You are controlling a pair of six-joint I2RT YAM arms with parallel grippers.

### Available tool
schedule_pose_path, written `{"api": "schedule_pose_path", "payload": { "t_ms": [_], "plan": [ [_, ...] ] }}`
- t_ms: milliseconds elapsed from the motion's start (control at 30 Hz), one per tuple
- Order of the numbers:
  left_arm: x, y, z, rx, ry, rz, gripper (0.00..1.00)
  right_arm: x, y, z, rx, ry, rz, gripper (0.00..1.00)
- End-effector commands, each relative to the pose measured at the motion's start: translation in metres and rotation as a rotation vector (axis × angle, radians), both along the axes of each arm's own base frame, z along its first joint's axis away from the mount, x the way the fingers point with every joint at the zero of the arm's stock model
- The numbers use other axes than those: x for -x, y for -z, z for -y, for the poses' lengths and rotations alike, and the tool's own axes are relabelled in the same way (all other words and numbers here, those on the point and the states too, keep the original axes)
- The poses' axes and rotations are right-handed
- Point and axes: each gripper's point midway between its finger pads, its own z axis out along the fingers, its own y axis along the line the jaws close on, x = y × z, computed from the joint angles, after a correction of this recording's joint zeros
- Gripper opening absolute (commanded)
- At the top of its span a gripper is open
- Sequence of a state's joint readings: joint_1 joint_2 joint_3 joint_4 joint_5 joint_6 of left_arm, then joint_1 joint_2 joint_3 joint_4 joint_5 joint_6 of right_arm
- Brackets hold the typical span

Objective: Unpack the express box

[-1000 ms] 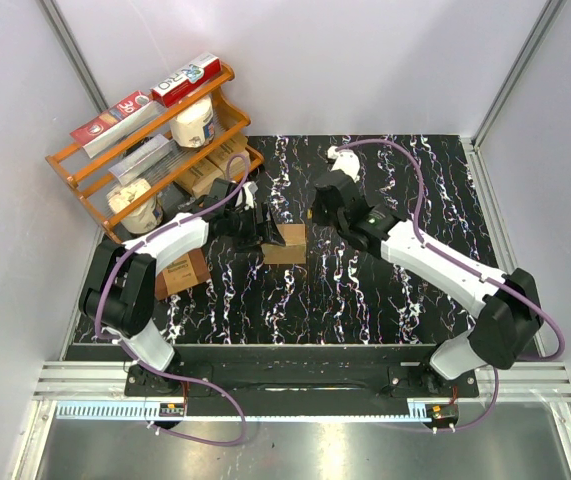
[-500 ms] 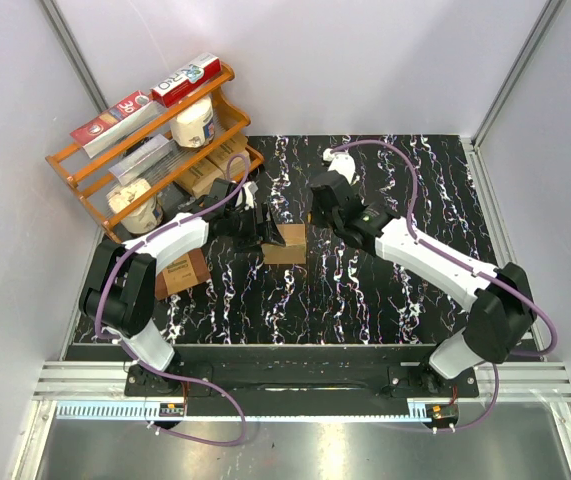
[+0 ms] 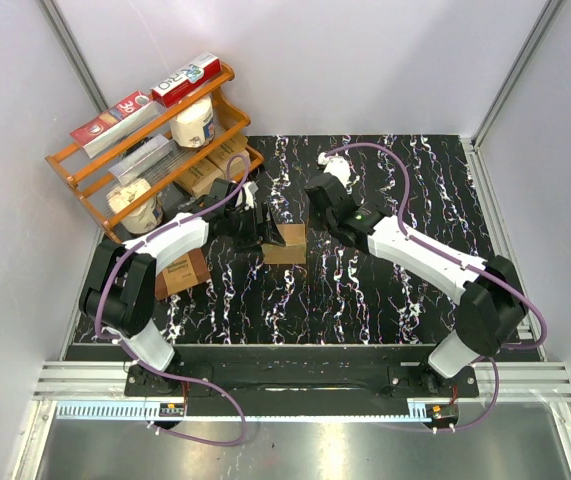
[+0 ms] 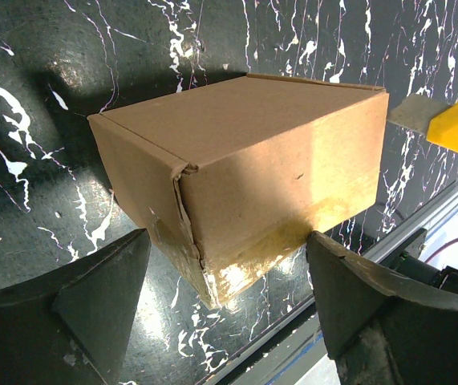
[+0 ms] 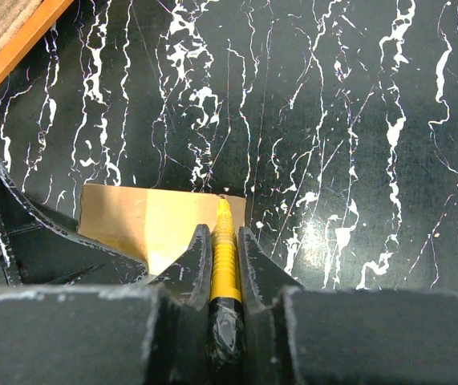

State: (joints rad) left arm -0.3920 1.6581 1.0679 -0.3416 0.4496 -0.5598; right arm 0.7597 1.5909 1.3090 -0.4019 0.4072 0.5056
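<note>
Table [image 3: 385, 290]: black with white marbling, with both arms bolted at its near edge.
Rack [image 3: 65, 153]: orange wooden shelves at the far left corner, loaded with cartons and tubs.
Darker box [image 3: 180, 272]: reddish-brown, near the left edge, well apart from the express box.
Express box [image 3: 287, 243]: plain light-brown carton, flaps closed, standing on the table a little left of centre between the two grippers.
Left gripper [image 4: 224, 249]: reaches in from the left with its jaws spread wide. One corner of the express box sits between them, and each fingertip [image 4: 136, 249] meets a side of the box low down.
Right gripper [image 5: 224, 241]: comes in from the far right, jaws closed tight on the cutter.
Cutter [image 5: 223, 257]: yellow body, blade out and pointing at the box's top right edge. Whether the tip touches the cardboard cannot be told.
</note>
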Motion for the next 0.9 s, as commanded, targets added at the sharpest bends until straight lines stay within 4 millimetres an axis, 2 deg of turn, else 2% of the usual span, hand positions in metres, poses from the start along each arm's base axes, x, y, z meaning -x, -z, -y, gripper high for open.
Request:
{"api": "schedule_pose_path", "payload": {
  "t_ms": [0, 200, 600, 867],
  "plan": [
    [-0.006, 0.014, -0.01, -0.073, -0.032, -0.011, 0.82, -0.011, -0.018, -0.005, -0.036, 0.019, 0.038, 0.0],
    [-0.006, 0.013, -0.01, -0.069, -0.032, -0.01, 0.82, -0.011, -0.014, -0.008, -0.036, 0.012, 0.027, 0.0],
    [-0.005, 0.013, -0.01, -0.07, -0.035, -0.012, 0.81, -0.007, -0.019, -0.008, -0.058, 0.016, 0.018, 0.0],
    [-0.004, 0.021, -0.014, -0.102, -0.051, -0.051, 0.8, 0.003, -0.01, -0.009, -0.065, 0.004, -0.019, 0.0]
  ]
}}
